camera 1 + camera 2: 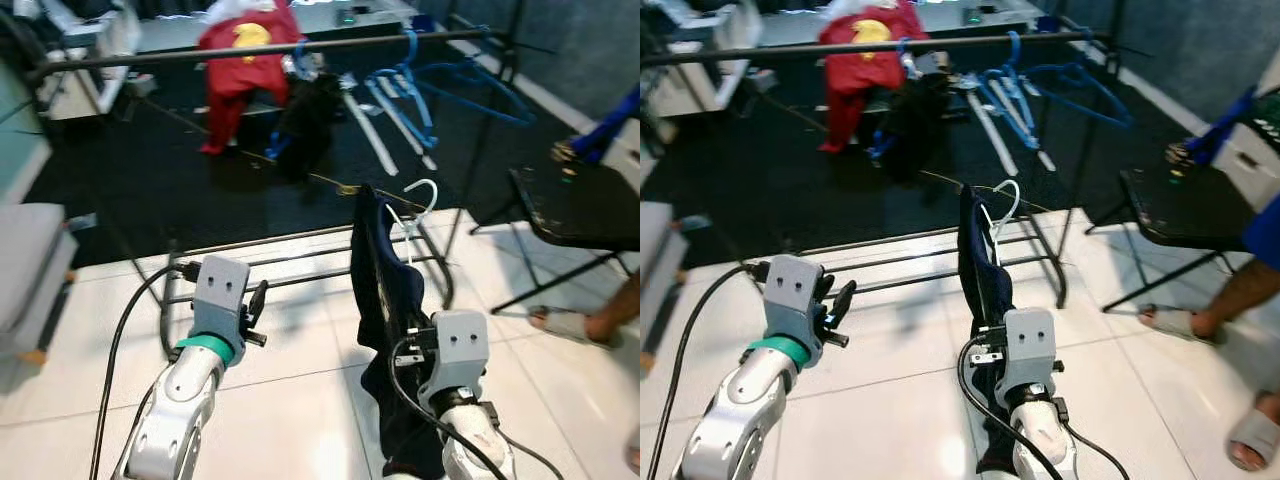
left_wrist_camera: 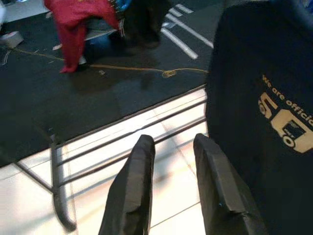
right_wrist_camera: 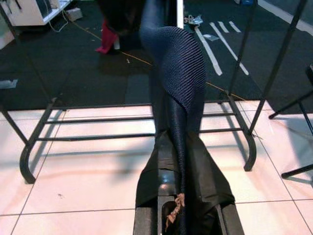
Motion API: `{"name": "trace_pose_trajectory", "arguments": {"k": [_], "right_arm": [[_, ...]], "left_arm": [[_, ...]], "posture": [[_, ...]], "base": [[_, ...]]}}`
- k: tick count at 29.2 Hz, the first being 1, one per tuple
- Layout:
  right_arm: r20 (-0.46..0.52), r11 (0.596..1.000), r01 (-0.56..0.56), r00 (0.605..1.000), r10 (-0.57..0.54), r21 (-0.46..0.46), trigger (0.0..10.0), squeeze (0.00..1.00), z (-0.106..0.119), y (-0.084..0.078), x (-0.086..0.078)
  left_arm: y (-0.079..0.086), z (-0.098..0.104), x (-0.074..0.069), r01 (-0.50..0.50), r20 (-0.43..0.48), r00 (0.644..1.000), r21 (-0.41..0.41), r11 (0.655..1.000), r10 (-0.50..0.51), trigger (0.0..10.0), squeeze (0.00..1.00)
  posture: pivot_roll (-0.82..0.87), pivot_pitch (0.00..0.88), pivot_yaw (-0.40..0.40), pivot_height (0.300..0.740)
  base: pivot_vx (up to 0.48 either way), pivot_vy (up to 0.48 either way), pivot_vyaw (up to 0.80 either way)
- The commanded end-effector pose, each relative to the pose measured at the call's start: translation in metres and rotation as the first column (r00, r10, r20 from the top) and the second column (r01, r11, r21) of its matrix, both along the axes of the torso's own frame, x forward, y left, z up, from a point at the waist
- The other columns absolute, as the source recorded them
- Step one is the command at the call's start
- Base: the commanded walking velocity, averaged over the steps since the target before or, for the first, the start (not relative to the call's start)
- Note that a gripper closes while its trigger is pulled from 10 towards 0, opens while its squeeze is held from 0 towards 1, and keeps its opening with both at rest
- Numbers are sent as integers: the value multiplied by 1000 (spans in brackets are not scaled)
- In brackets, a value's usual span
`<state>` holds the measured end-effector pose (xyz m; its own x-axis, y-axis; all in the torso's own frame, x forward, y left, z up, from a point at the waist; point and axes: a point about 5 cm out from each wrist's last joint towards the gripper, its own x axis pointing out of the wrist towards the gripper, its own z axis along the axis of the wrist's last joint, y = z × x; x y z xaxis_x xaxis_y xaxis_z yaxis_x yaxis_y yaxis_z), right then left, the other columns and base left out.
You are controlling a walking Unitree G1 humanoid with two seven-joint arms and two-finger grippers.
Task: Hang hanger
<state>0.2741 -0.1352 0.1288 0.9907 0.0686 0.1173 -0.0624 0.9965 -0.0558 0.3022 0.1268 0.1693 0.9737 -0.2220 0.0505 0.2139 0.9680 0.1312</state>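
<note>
- i'm carrying: right gripper (image 1: 992,335) is clamped on the hanger (image 1: 418,203) with its dark shirt (image 1: 382,275), below the rail (image 1: 270,48).
- left gripper (image 1: 254,312) idles, fingers apart.
- next, i'd raise the hook onto the rail.

A dark navy ribbed-knit garment (image 1: 382,290) with a tan printed logo is hanging on a white plastic hanger (image 1: 420,205). A red garment with a yellow emblem (image 1: 245,50) is lying behind a black metal rail (image 1: 180,55), blue plastic hangers (image 1: 410,80) beside it. Glossy white floor tiles (image 1: 300,400) are meeting a black carpet (image 1: 150,180).
</note>
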Motion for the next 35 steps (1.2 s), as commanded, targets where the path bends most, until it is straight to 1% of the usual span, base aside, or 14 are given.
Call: {"name": "trace_pose_trajectory", "arguments": {"k": [1,7,16,21,22,24,26,27,29,30,31,32,33,35], "right_arm": [[46,999,-28,999,27,17,10000,0,7,7,1],[69,999,-36,997,35,21,10000,0,14,10,4],[89,999,-30,996,28,21,10000,0,20,7,7],[105,999,-53,993,53,-12,10000,0,26,6,9],[103,997,-68,992,71,-41,10000,0,28,6,10],[103,997,-68,992,71,-41,10000,0,28,6,10],[99,994,-85,991,91,-70,10000,0,29,5,11],[71,983,-121,989,132,-136,10000,0,29,-1,10],[71,983,-121,989,132,-136,10000,0,29,-1,10],[32,957,-192,978,204,-216,10000,0,29,-7,7],[-1,934,-242,968,250,-264,10000,0,29,-11,5],[-1,934,-242,968,250,-264,10000,0,29,-11,5],[-41,898,-303,951,306,-320,10000,0,30,-20,-1],[-41,898,-303,951,306,-320,10000,0,30,-20,-1]], "left_arm": [[5,-7,-1,-19,-30,999,17,1000,19,10000,0],[4,-7,0,-15,-53,998,20,1000,17,10000,0],[4,-3,3,-12,-47,999,21,1000,13,10000,0],[4,-2,5,-8,-45,999,24,1000,9,10000,0],[4,-1,5,-7,-44,999,26,1000,8,10000,0],[4,-1,5,-7,-44,999,26,1000,8,10000,0],[4,-1,5,-6,-45,999,28,1000,7,10000,0],[3,-1,5,-4,-45,999,30,1000,6,10000,0],[3,-1,5,-4,-45,999,30,1000,6,10000,0],[4,-1,6,-4,-44,999,33,999,6,10000,0],[4,0,6,-4,-44,999,34,999,6,10000,0],[4,0,6,-4,-44,999,34,999,6,10000,0],[5,0,6,-5,-43,999,37,999,6,10000,0],[5,0,6,-5,-43,999,37,999,6,10000,0]], "posture": [[-203,145,94,740],[-204,146,101,740],[-207,147,110,740],[-208,147,114,740],[-210,146,116,740],[-210,146,116,740],[-210,146,116,740],[-212,144,116,740],[-212,144,116,740],[-212,144,116,740],[-212,144,116,740],[-212,144,116,740],[-213,144,117,740],[-213,144,117,740]], "base": [[0,0,788],[0,0,784],[0,0,781],[0,0,781],[0,0,775],[0,0,775],[0,0,775],[0,0,769],[0,0,769],[0,0,769],[0,0,769],[0,0,769],[0,0,769],[0,0,769]]}}
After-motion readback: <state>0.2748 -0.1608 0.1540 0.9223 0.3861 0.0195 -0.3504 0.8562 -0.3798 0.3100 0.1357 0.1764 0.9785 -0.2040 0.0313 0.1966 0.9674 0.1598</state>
